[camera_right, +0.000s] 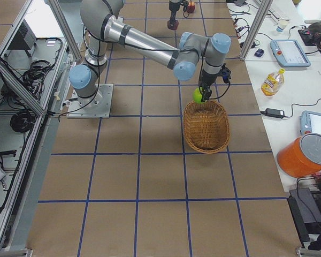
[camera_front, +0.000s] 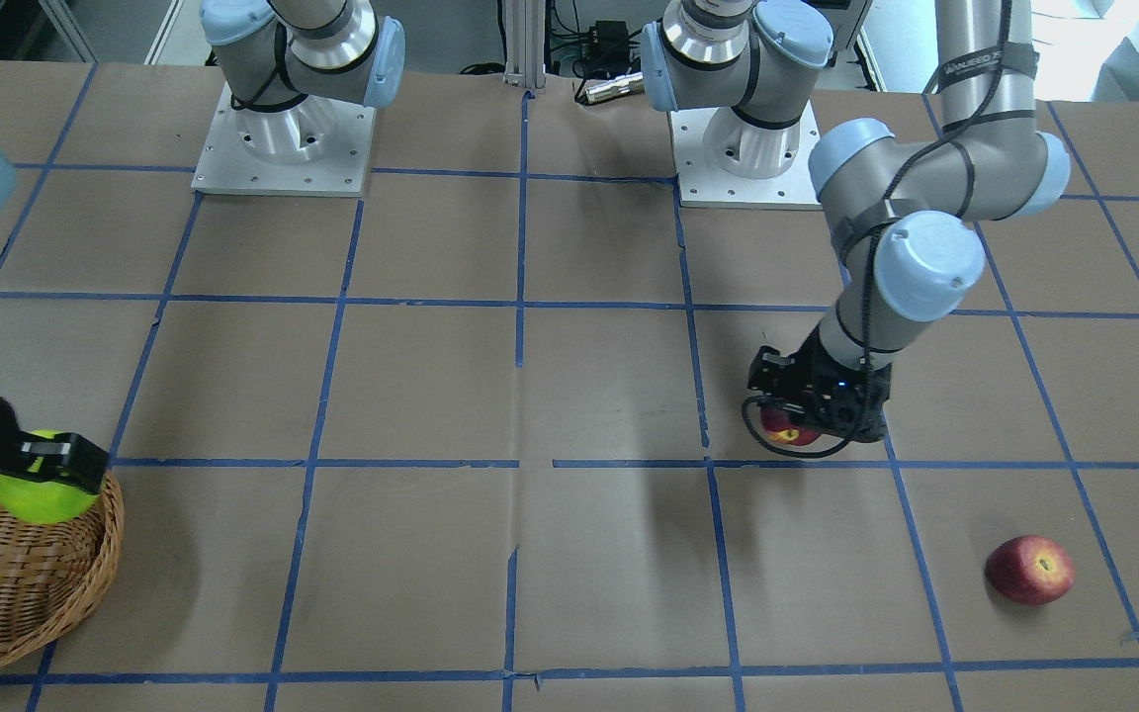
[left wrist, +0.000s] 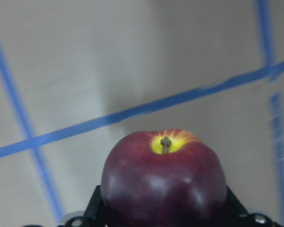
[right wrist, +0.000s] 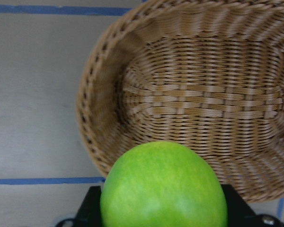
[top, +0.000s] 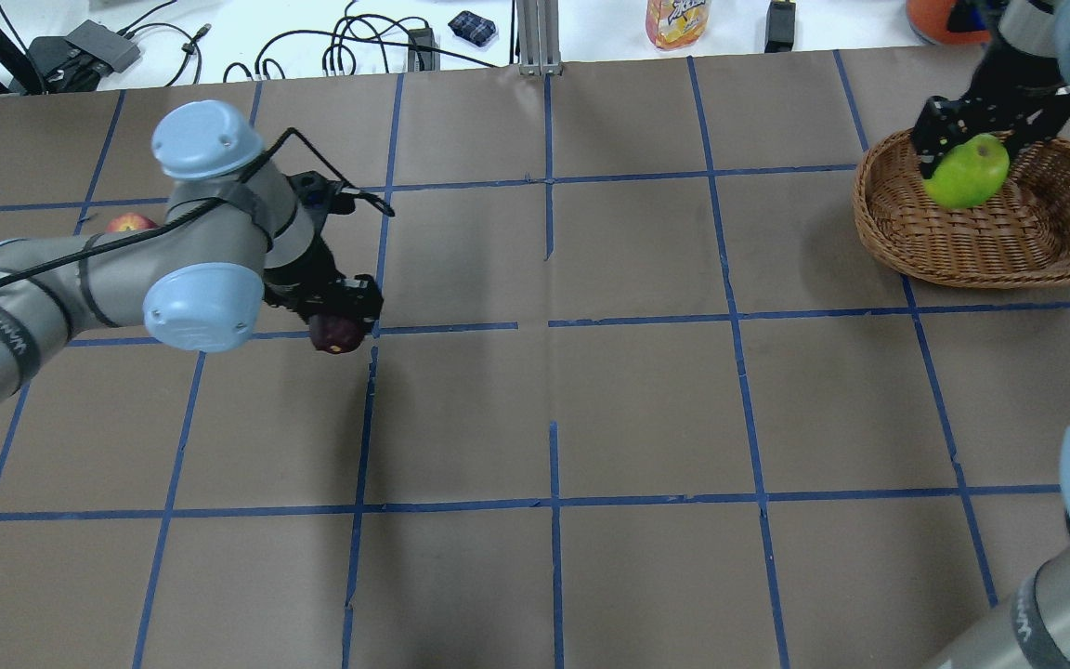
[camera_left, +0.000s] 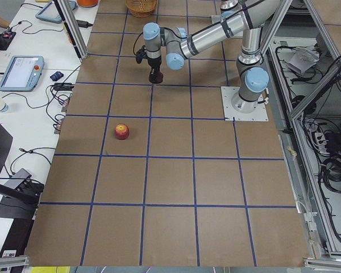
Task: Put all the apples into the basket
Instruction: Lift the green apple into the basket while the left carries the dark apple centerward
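A brown table [top: 646, 409] gridded with blue tape [top: 219, 510], an orange drink bottle [top: 677, 20] beyond its far edge.

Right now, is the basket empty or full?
Empty. The wicker basket shows only bare weave inside; the green apple is held over its rim in the right claw.

Tan basket [top: 981, 243]; green apple [top: 965, 174], maroon apple [left wrist: 164, 182], red apple [camera_front: 1029, 570].

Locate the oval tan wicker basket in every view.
Front-facing: oval tan wicker basket, bottom-left corner.
Overhead: basket, upper right.
Exterior left: basket, top edge, cropped.
Exterior right: basket, centre.
Left wrist: not in it.
Right wrist: basket fills most of the frame.
Shared landmark: bright green round apple held by the right gripper above the basket.
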